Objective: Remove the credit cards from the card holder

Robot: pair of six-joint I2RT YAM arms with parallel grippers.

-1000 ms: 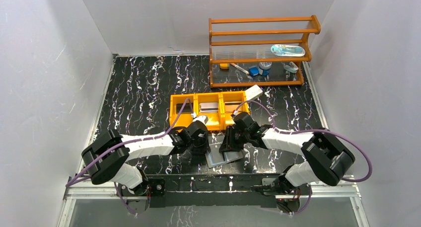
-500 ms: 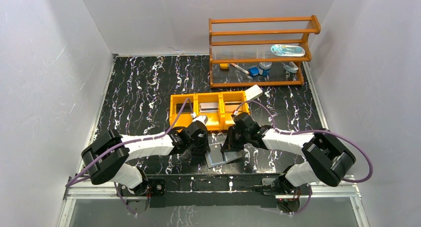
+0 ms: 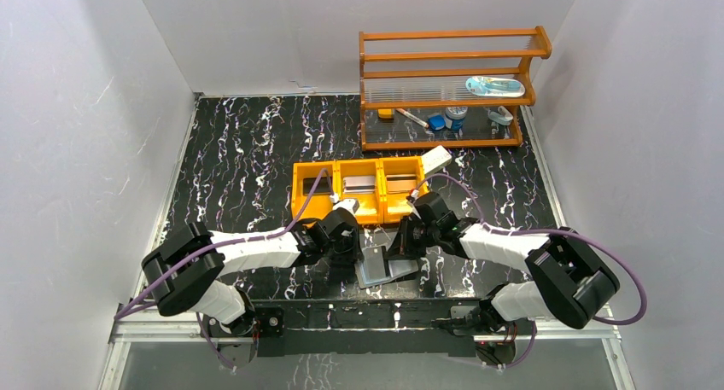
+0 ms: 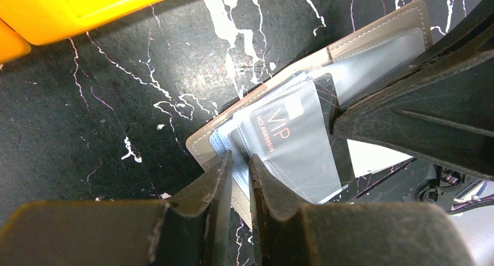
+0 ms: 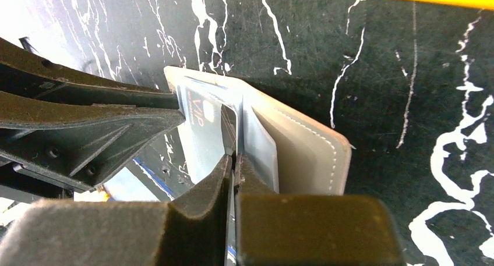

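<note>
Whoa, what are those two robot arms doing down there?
They are working on an open grey card holder. The left end effector pinches one edge of it, steadying it. The right end effector is shut on a credit card marked VIP, which looks partway out of its pocket. The card is not fully free yet.

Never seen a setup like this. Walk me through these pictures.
Two robot arms are bolted at the near edge of a black marbled table. One picture looks down from above; the other two come from cameras on each wrist. On the table lie an orange three-compartment tray, a wooden rack of small items at the back, and an open grey card holder. The left claw pinches the holder's edge. The right claw is closed on a dark VIP card sticking out of a pocket.
</note>
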